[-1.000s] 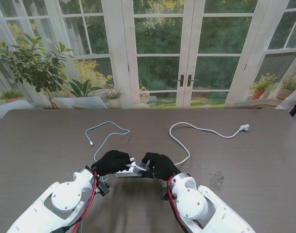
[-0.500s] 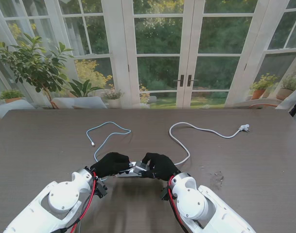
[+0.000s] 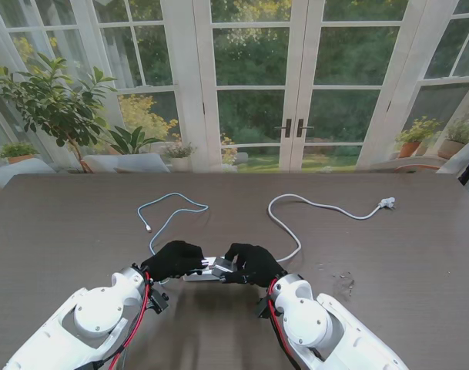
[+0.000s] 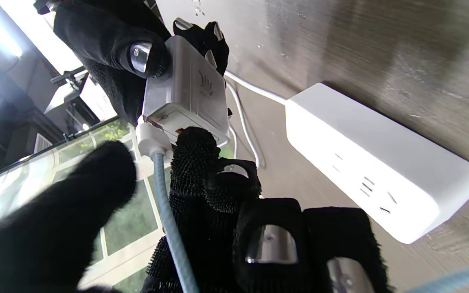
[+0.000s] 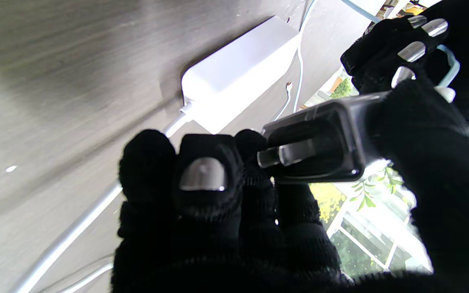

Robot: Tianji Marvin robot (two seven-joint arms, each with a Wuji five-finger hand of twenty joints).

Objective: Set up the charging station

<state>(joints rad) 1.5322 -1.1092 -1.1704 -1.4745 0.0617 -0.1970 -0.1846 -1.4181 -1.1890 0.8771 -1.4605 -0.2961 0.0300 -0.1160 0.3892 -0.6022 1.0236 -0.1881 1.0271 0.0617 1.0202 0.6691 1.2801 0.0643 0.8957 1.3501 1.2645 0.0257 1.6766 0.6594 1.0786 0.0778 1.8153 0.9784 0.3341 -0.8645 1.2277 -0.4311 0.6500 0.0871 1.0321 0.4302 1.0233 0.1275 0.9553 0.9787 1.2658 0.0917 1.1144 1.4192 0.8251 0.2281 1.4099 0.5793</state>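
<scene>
Both hands are met over the near middle of the table (image 3: 72,223), held just above the strip (image 3: 194,276). The charger (image 3: 222,267) is gripped by the right hand, lifted clear of the table.

Right hand (image 3: 252,263): fingers and thumb are closed round the charger body. In the right wrist view the charger (image 5: 320,142) is seen end-on, its two metal prongs (image 5: 287,154) pointing out past the fingers (image 5: 202,179).

Left hand (image 3: 175,258): closed on the blue cable's white plug. In the left wrist view one fingertip (image 4: 193,150) is pressed against the charger (image 4: 185,97), beside the white plug (image 4: 150,138) held at its face, not yet plugged in. A pale blue cable (image 4: 171,219) is led from that plug across the palm.

The strip (image 4: 377,162) is lying flat on the table, sockets facing up, not touched by the charger. Its white cord (image 3: 311,206) is run off to the right and farther away, ending in a plug (image 3: 386,203) lying loose on the table. The blue cable (image 3: 169,208) is looped on the table to the left, its free end (image 3: 147,228) lying unattached.
</scene>
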